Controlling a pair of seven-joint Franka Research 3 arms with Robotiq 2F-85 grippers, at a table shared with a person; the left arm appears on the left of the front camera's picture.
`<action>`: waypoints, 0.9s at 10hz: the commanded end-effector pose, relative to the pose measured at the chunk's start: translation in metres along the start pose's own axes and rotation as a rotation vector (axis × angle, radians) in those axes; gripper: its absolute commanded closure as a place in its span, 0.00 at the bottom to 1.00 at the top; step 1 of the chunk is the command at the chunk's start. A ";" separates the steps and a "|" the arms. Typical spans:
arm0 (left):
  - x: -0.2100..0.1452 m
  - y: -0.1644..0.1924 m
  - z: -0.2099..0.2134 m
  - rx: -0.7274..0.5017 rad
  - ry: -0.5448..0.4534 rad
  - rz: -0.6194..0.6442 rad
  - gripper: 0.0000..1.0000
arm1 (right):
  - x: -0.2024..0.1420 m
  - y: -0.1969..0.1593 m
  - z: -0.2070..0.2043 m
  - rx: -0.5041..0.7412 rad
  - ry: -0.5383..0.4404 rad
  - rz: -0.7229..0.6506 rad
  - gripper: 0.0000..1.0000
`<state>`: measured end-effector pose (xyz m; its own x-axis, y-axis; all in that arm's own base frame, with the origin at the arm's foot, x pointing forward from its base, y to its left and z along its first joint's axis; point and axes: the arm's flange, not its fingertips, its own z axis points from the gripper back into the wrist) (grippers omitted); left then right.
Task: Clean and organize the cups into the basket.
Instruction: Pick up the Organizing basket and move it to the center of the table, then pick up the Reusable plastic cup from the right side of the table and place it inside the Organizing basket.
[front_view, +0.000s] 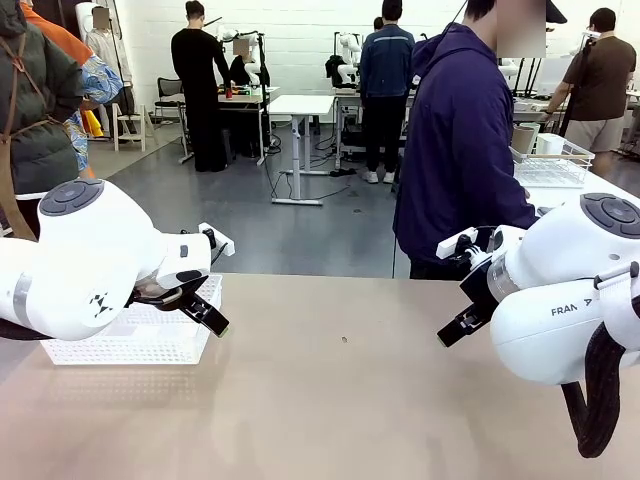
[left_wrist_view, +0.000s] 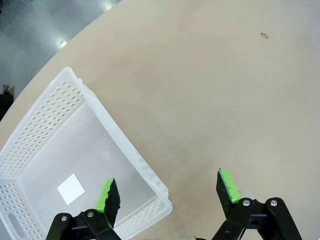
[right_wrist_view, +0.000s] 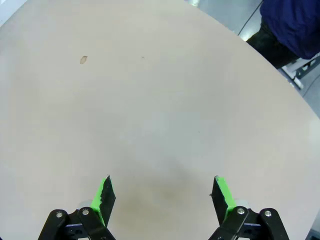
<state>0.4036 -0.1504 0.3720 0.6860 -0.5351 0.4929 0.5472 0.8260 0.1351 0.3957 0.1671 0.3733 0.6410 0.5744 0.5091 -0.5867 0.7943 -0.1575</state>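
Beige worktop (front_view: 330, 400), white basket (front_view: 120, 345) at 9 o'clock, left end effector (left_wrist_view: 167, 187) wide open above its rim, right end effector (right_wrist_view: 162, 187) wide open, both empty

Your left tool (left_wrist_view: 166, 187) hung with its jaws spread wide, gripping nothing. Your right tool (right_wrist_view: 162, 192) was equally wide and empty, with both arms held low on opposite sides.

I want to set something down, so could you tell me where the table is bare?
The table is bare from the basket at its left across to the right gripper, bar one speck. Crowded only where the left gripper hangs over the basket's corner.
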 end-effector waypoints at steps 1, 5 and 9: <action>0.000 0.000 0.000 0.000 0.000 0.000 0.00 | 0.000 0.000 0.000 0.000 0.000 0.000 0.00; -0.058 -0.021 0.101 0.082 0.017 -0.081 0.00 | -0.060 0.042 0.081 -0.027 0.010 -0.061 0.00; -0.108 -0.050 0.133 0.136 0.110 -0.126 0.00 | -0.124 0.086 0.141 -0.126 0.066 -0.123 0.00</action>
<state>0.3298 -0.1427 0.4923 0.6681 -0.6454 0.3703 0.5774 0.7636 0.2889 0.3135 0.1893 0.4823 0.7298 0.5027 0.4633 -0.4940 0.8562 -0.1508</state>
